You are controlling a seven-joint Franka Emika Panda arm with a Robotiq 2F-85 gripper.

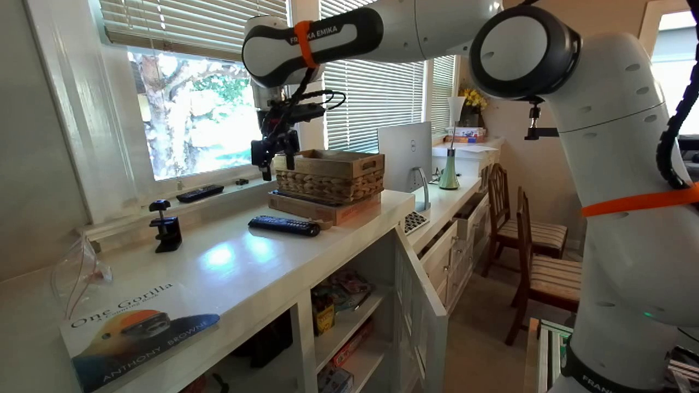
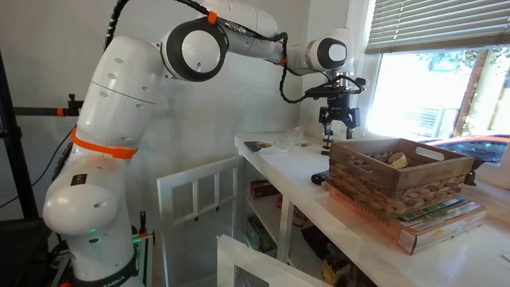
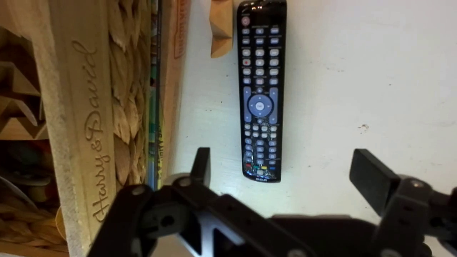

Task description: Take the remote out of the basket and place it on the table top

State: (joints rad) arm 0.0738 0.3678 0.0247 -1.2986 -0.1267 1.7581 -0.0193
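Black remote (image 3: 260,92): lies flat, keys up, on the white bench (image 1: 235,267), outside the basket (image 1: 327,185) and alongside it; unheld. A cardboard flap (image 3: 222,32) sits just beside its upper end in the wrist view; contact not confirmed.
Remote out of basket: assessed as done.
Remote on bench: assessed as done; fully supported, no part overhanging the front edge.
Claw (image 2: 338,133): fingers (image 3: 373,182) spread wide, nothing between them; points down, raised above the bench near the basket, touching neither remote nor basket as far as can be seen.
Left for the claw: in my judgement, only to draw away with the arm (image 2: 119,87). Care advised at the basket's wall, which appears close to one finger in the wrist view.
Basket: wicker walls, wooden rim; stands on thin books (image 2: 450,213) over a cardboard box (image 2: 442,235). A pale yellow item (image 2: 398,160) shows inside; identity not established.
Second remote (image 1: 200,193): on the window sill (image 1: 128,218), well apart from the one on the bench; judged not the subject, though the task wording does not settle it.
Black clamp (image 1: 168,232): upright on the bench, near the sill.
Book (image 1: 142,327) and plastic bag (image 1: 82,273): toward the bench's end away from the basket, both well apart from the remote.
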